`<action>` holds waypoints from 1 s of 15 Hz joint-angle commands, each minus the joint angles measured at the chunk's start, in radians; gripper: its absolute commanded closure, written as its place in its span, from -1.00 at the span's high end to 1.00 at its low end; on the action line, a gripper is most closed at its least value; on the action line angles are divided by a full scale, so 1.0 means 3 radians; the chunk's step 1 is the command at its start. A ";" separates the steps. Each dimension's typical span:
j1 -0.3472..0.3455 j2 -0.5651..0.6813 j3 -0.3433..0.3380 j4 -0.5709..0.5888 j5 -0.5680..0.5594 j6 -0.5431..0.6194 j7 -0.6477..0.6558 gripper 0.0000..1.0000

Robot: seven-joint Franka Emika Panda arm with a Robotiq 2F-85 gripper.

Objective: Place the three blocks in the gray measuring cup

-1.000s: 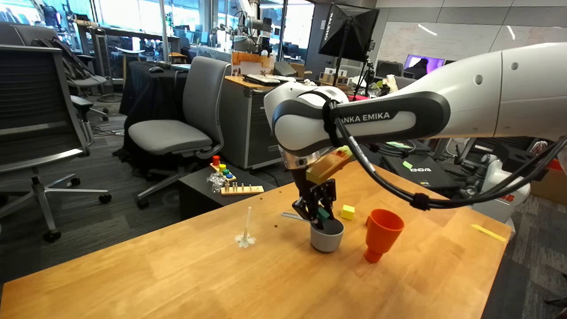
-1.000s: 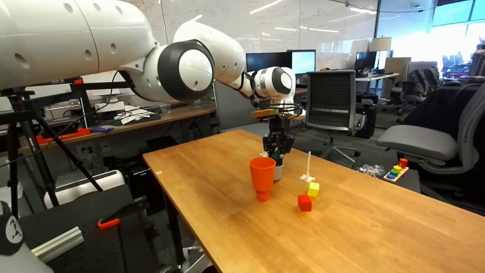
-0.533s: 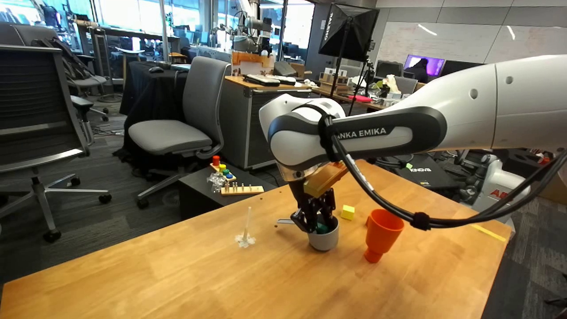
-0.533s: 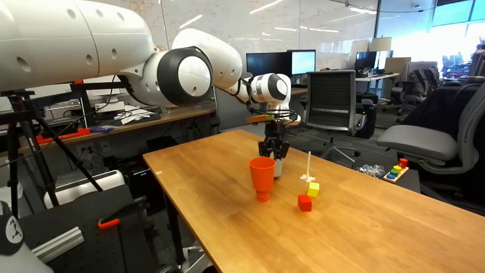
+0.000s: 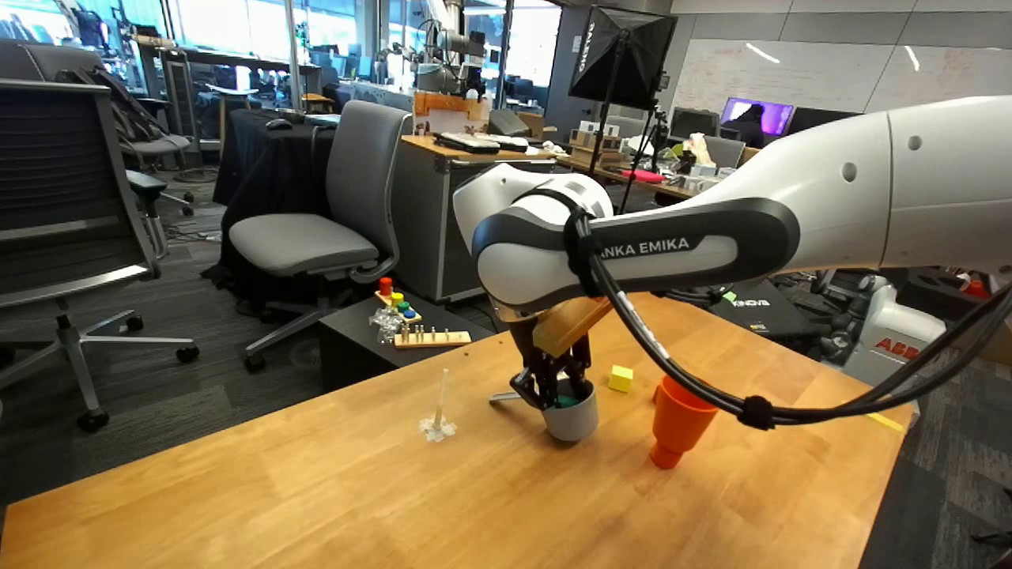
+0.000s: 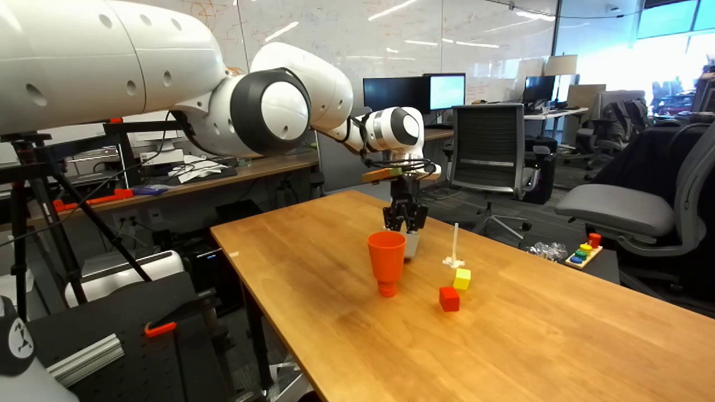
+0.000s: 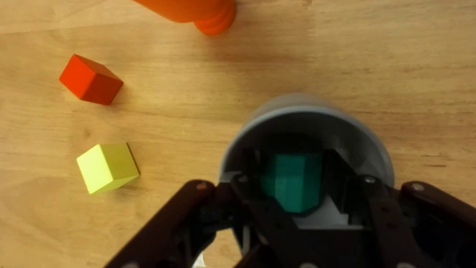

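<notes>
Down inside the gray measuring cup [image 5: 573,423], probably working on the first of three placements, judging by the green block [image 7: 292,183] within and the two others outside. Holding the gripper [image 7: 291,160] with its tips below the rim, flanking the green block closely with both jaws; whether pinching it or merely straddling it, not showing clearly enough to tell. Showing the cup [image 5: 573,423] at a tilt in an exterior view, with a slanted rim. Outside on the table [image 5: 356,506], finding the yellow block [image 7: 108,169] and the red block [image 7: 91,80] near each other, apart from the cup. Next, likely calling for parting the jaws wide, making sure of a clean release, then rising straight up without catching the wall or dragging the cup over. Afterwards, presumably turning to the yellow or red block, steering clear of the orange-red cup [image 6: 386,262] nearby.
</notes>
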 commanded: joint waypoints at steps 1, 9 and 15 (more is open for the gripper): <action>0.0076 -0.0017 -0.0111 0.0000 -0.0115 0.0224 0.0177 0.52; 0.0062 -0.0008 -0.0142 0.0002 -0.0138 0.0467 0.0337 -0.74; 0.0049 0.0033 -0.0138 0.0001 -0.0126 0.0575 0.0408 -0.74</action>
